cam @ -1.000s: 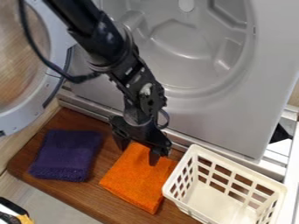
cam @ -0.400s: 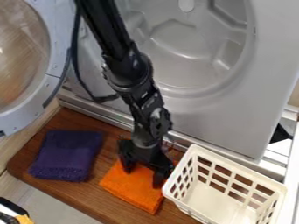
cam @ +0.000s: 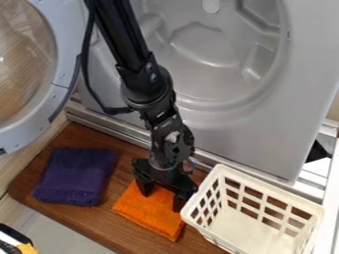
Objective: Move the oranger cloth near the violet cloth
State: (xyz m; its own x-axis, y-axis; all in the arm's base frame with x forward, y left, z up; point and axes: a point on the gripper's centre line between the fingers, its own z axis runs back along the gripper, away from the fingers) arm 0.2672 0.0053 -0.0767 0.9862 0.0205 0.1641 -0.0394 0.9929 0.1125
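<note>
Right now, can see a black gripper (cam: 162, 197) hanging down over the orange cloth (cam: 149, 211), with 2 blocky fingers spread well apart and nothing pinched between them. Cannot tell about contact between fingertips and fabric. Find the orange cloth folded into a rough rectangle, matte and slightly coarse, lying flat on a reddish-brown wooden board (cam: 96, 218) with fine grain and a rounded corner. To the left, past a strip of bare wood, find the violet cloth (cam: 76, 173), also folded square, thick and soft-looking, with a ribbed band along the near edge. To the right, see a cream plastic basket (cam: 265, 184), open on top, with rounded corners and rows of 4-sided holes, just beside the gripper. Behind, notice a smooth grey panel (cam: 225, 129) with a molded round recess, plus a round door (cam: 56, 99) at the left with a glossy window. Note also a thin black cable (cam: 84, 64) looping beside the smooth, jointed arm (cam: 126, 39). Compared with 1.0 s ago, see the arm steeper and the gripper lower over the orange cloth. Compared with 0.4 s ago, see only a slight shift of the gripper and the basket slightly farther left, with both cloths lying as before.
</note>
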